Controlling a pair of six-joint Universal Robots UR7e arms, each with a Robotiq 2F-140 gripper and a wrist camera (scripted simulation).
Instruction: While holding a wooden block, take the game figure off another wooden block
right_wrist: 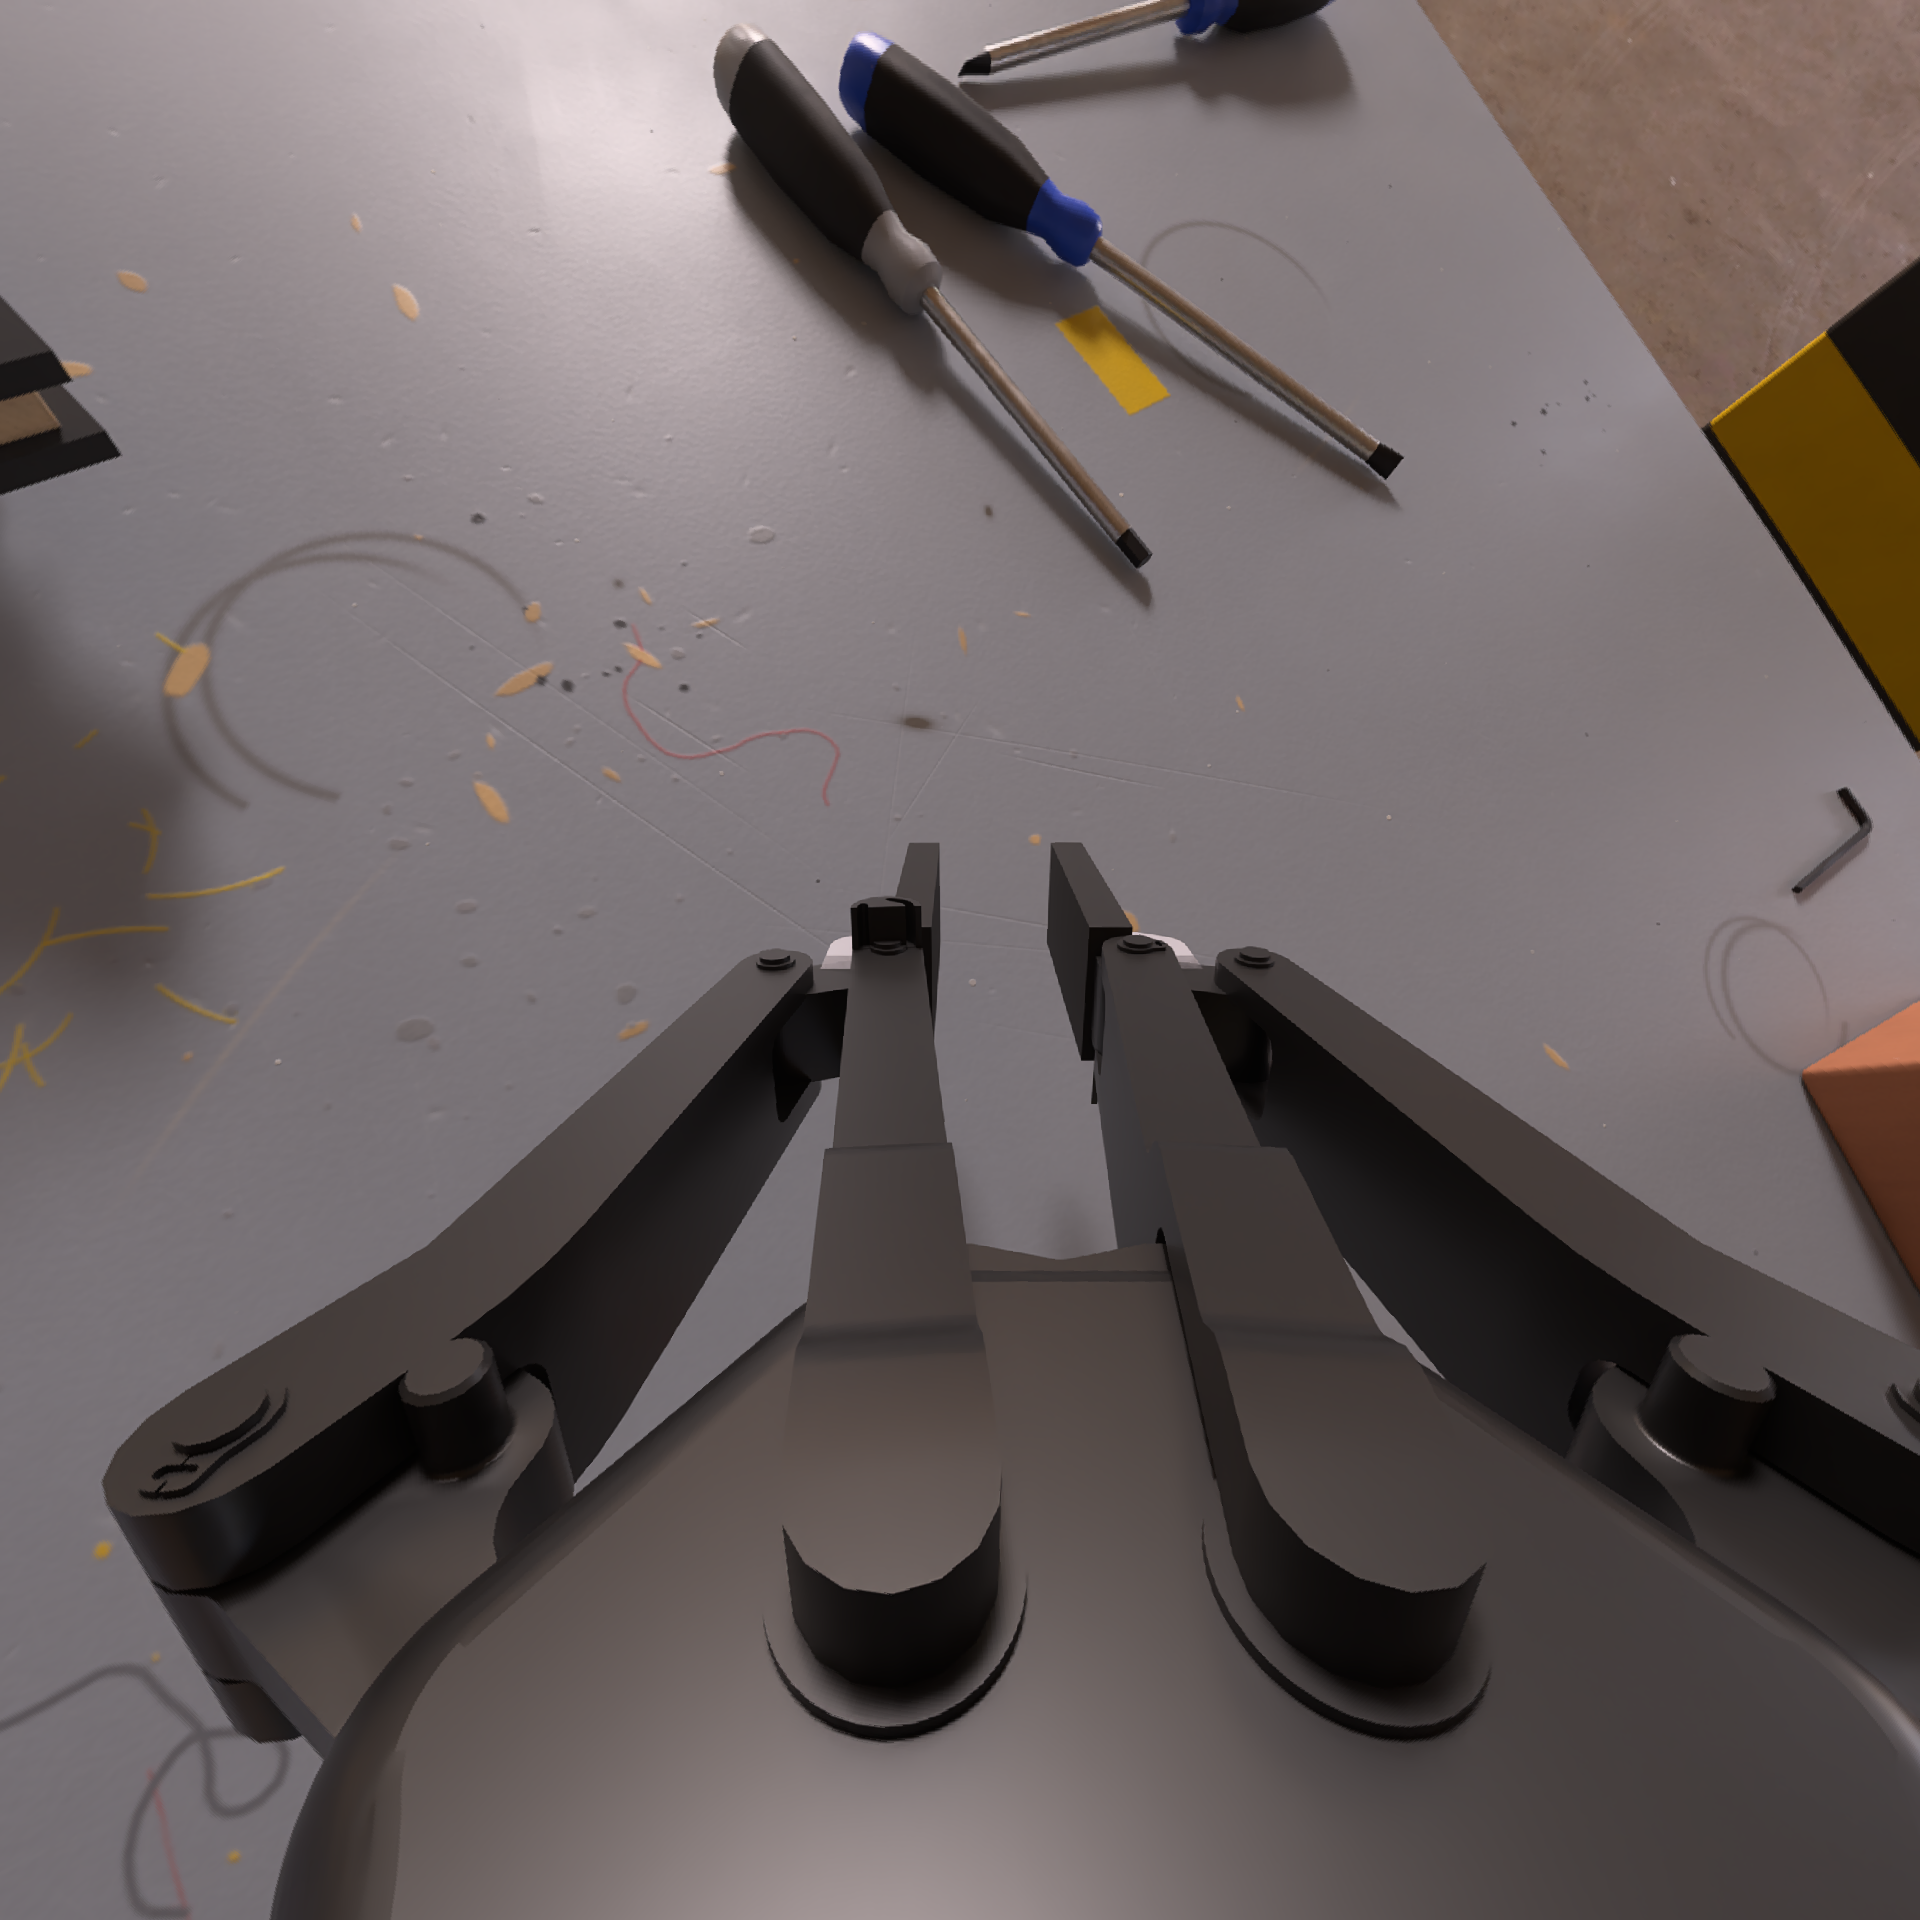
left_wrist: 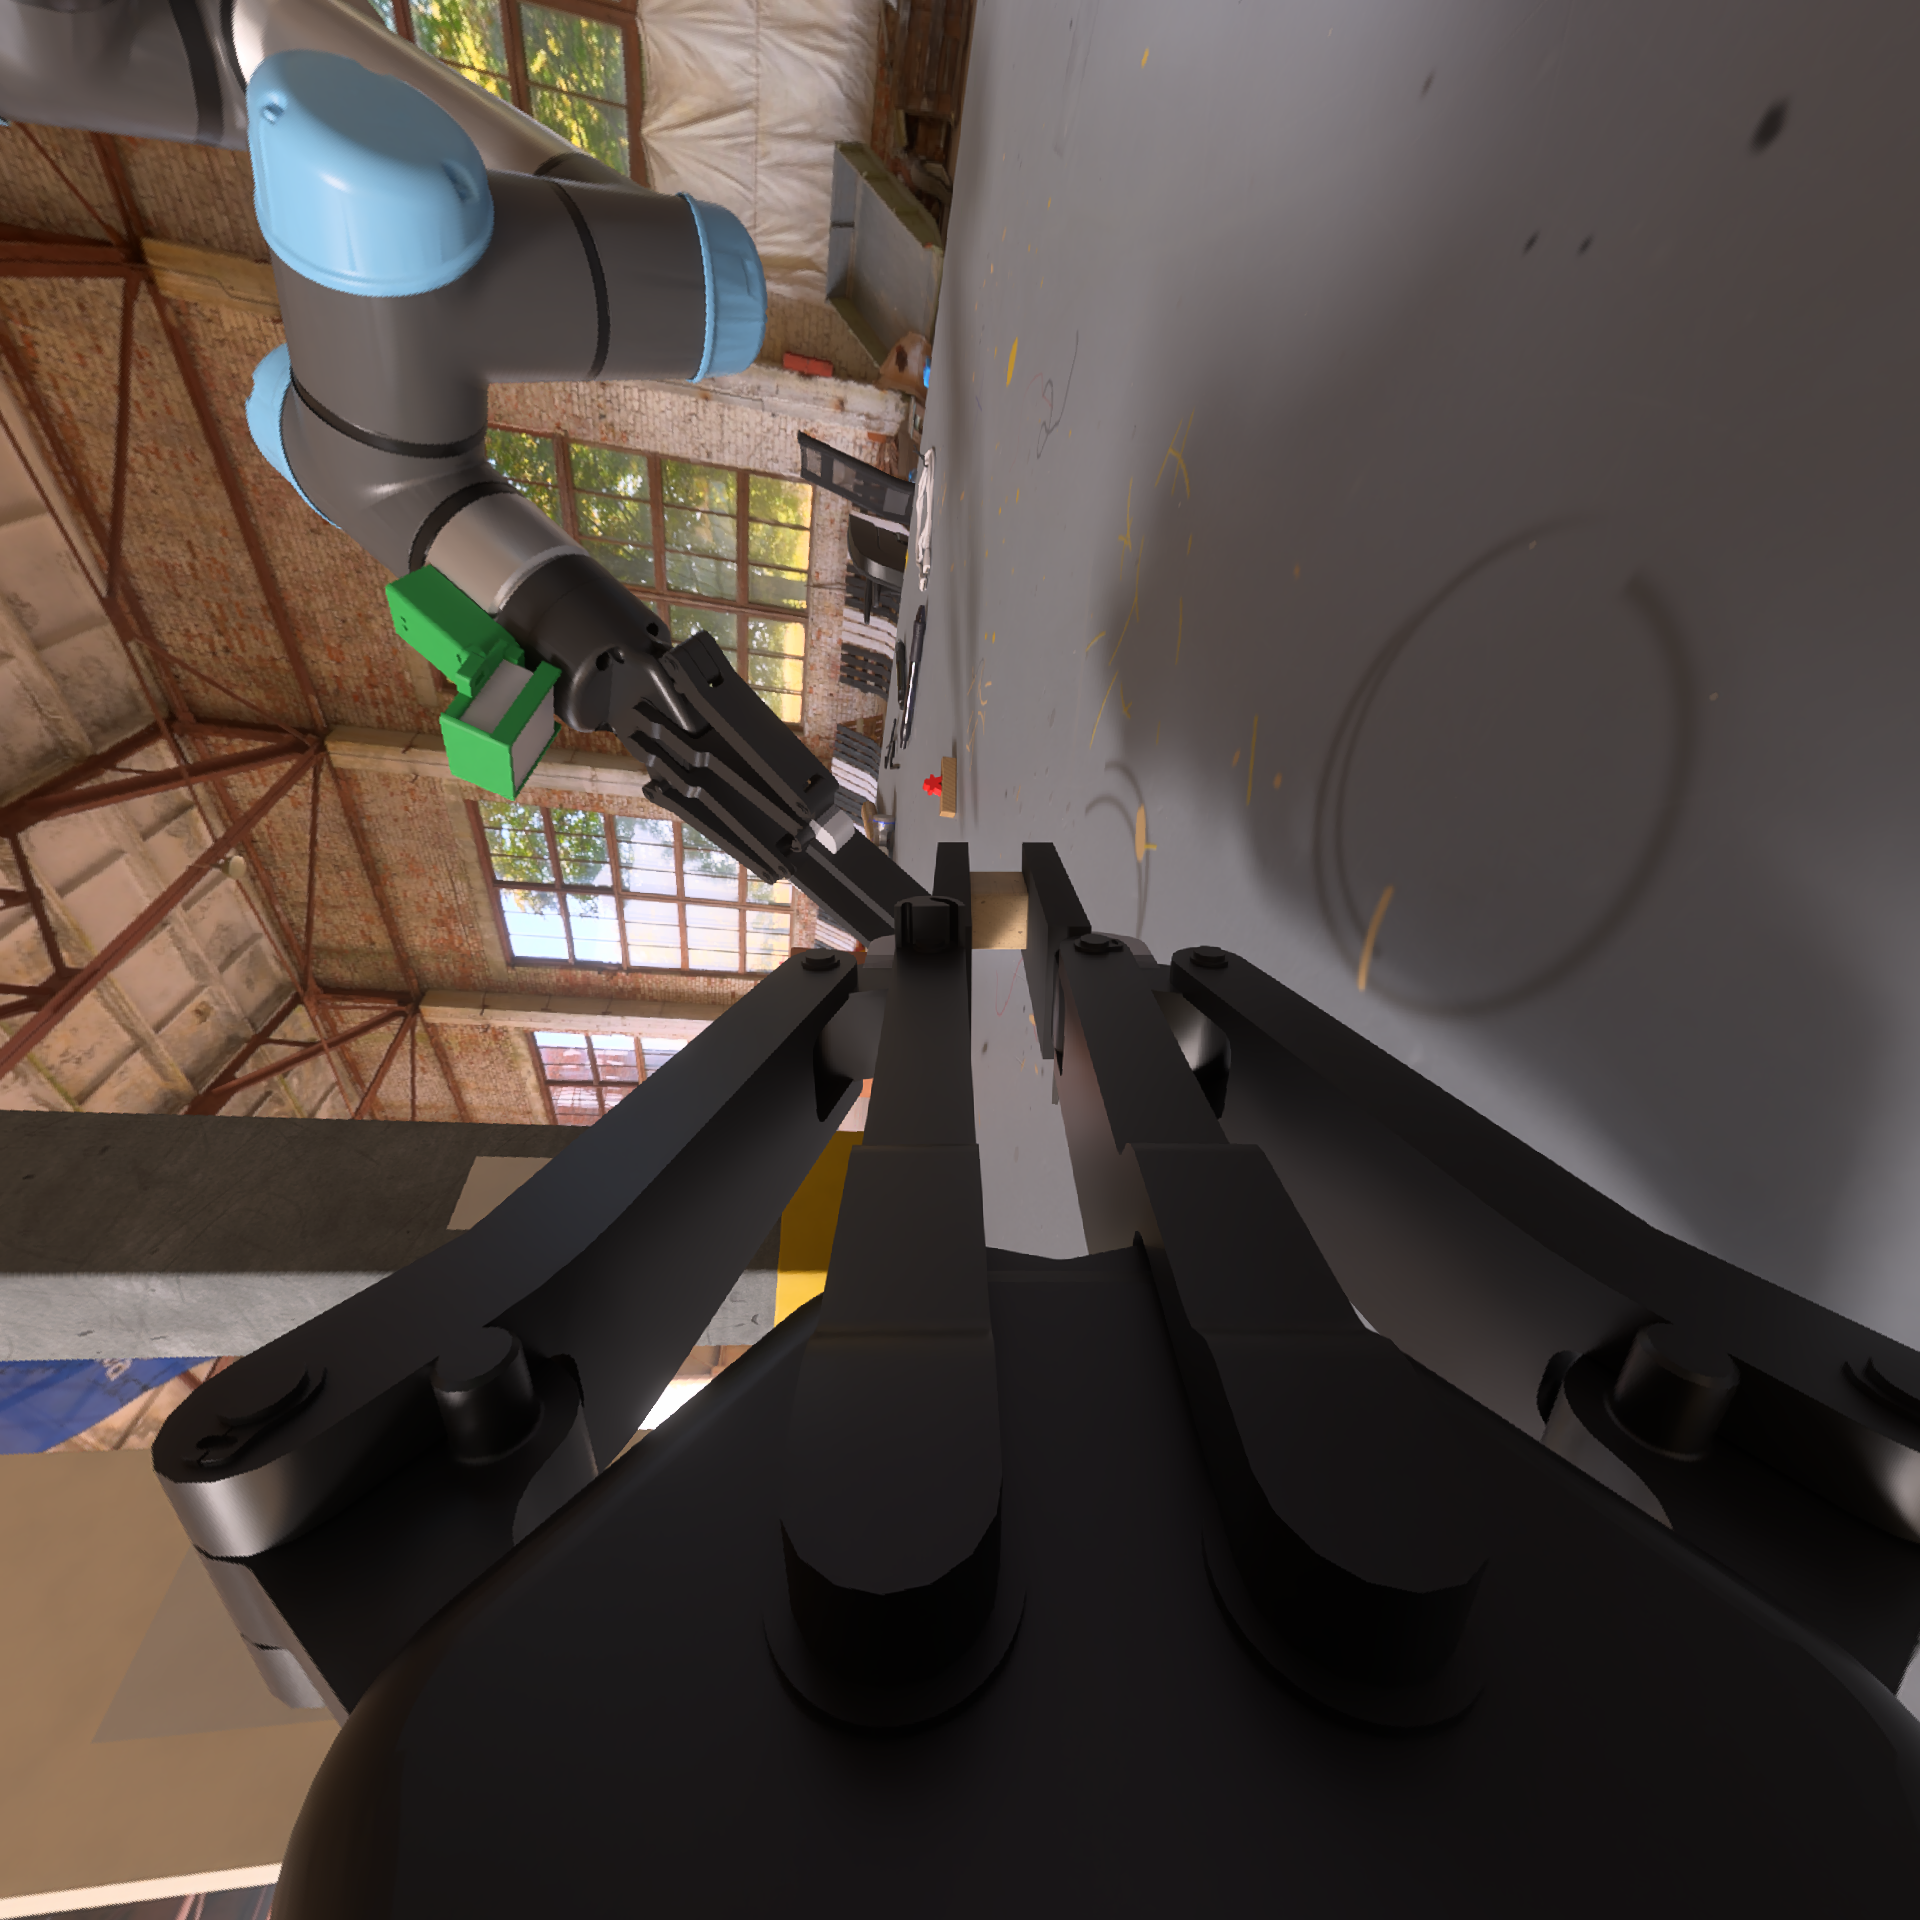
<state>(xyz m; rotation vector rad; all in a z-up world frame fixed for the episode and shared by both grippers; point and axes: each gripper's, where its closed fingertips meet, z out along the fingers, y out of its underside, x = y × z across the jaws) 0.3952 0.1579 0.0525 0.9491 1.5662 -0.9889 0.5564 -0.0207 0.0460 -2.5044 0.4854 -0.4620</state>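
Observation:
In the left wrist view my left gripper [left_wrist: 995, 873] is shut on a pale wooden block [left_wrist: 997, 912] and holds it sideways close to the grey table [left_wrist: 1455, 416]. Far off, a small red game figure [left_wrist: 932, 787] sits on another wooden block [left_wrist: 947, 781]. My right gripper [left_wrist: 868, 883] reaches in from the upper left, its tips close beside my left fingers. In the right wrist view my right gripper [right_wrist: 994, 862] points down at the bare table with a narrow gap between its fingers and nothing in it. The held block [right_wrist: 29, 416] shows at the left edge.
Two screwdrivers [right_wrist: 914, 270] [right_wrist: 1091, 229] and a third [right_wrist: 1101, 26] lie ahead of my right gripper, with a yellow tape strip [right_wrist: 1112, 358]. A hex key [right_wrist: 1834, 852], a yellow-and-black box [right_wrist: 1839, 488] and an orange block [right_wrist: 1881, 1132] are at the right. Wood chips litter the table.

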